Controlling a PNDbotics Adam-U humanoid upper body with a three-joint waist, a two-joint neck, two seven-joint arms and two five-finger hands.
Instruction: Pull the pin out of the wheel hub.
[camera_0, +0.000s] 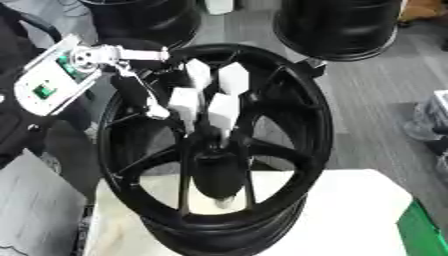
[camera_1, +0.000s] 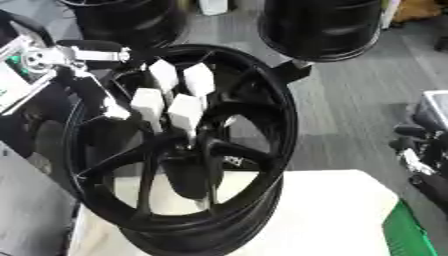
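Wheel hub (camera_0: 262, 150) lies flat on the white table (camera_0: 350, 210), open spoked face up, axle axis running roughly straight up through the centre. I see a pale pin (camera_0: 225, 201) just below the hub's centre barrel, long axis about vertical; detail unclear. My left hand (camera_0: 210, 95) reaches in from the hub's upper left, white-tipped fingers (camera_1: 184, 112) spread apart and extended down over the spokes, about half open and holding nothing. Whether they touch a spoke I cannot tell.
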